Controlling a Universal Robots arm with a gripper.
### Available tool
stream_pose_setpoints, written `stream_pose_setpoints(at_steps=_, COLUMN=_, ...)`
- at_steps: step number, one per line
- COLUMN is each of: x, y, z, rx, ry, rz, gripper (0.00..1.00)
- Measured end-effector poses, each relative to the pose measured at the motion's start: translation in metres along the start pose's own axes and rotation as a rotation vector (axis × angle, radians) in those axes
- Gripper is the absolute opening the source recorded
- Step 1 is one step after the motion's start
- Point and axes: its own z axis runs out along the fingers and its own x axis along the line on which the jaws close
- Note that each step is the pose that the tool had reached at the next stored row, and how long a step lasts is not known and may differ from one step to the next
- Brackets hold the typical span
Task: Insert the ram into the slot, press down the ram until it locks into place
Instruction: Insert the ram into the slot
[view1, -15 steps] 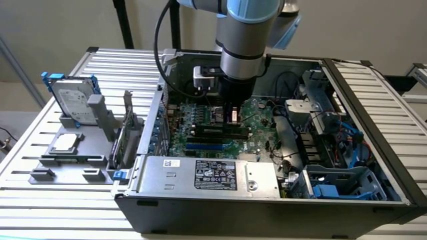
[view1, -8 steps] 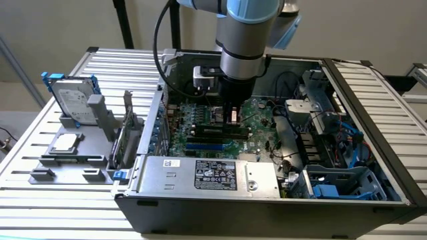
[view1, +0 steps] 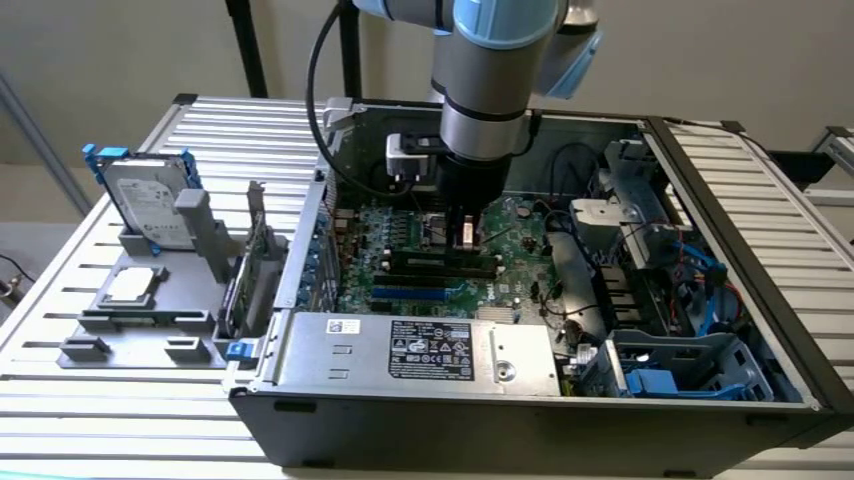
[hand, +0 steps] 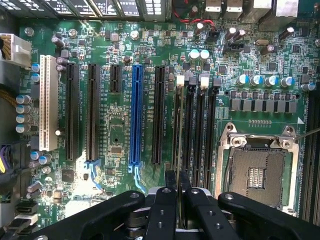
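Observation:
My gripper (hand: 178, 192) reaches down into the open computer case over the green motherboard (hand: 115, 140). Its two black fingers (hand: 170, 187) stand close together, shut on the ram (hand: 179, 150), which I see edge-on as a thin strip. The ram lines up along the slot whose white end clip (hand: 180, 79) lies nearest the black expansion sockets. The other parallel black memory slots (hand: 200, 130) lie bare beside it. In the exterior view the gripper (view1: 465, 240) holds the ram (view1: 467, 232) just above the memory slots (view1: 434, 265). Whether the ram touches the slot is not clear.
A bright blue slot (hand: 135, 115) and a white one (hand: 47, 105) lie beside the black sockets. The open CPU socket (hand: 257, 172) sits close to the memory slots. The power supply (view1: 414, 350), cables (view1: 667, 260) and case walls hem in the board. A hard drive (view1: 144, 200) stands on a grey fixture outside.

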Motion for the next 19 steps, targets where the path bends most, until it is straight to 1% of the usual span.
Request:
stream_pose_setpoints(at_steps=6, x=0.0, y=0.0, z=0.0015, rx=-0.0002, ry=0.0004, rz=0.0, gripper=0.13)
stream_pose_setpoints(at_steps=8, x=0.0, y=0.0, z=0.0016, rx=-0.0001, ry=0.0003, rz=0.0, gripper=0.15)
stream_pose_setpoints(at_steps=9, x=0.0, y=0.0, z=0.0016, rx=0.0, ry=0.0002, rz=0.0, gripper=0.21)
stream_pose_setpoints(at_steps=12, x=0.0, y=0.0, z=0.0005, rx=0.0001, ry=-0.0001, rz=0.0, gripper=0.21)
stream_pose_setpoints(at_steps=14, x=0.0, y=0.0002, z=-0.004, rx=0.0, ry=-0.0003, rz=0.0, gripper=0.21)
stream_pose_setpoints(at_steps=19, x=0.0, y=0.0013, z=-0.0191, rx=-0.0013, ry=-0.0017, rz=0.0, gripper=0.21)
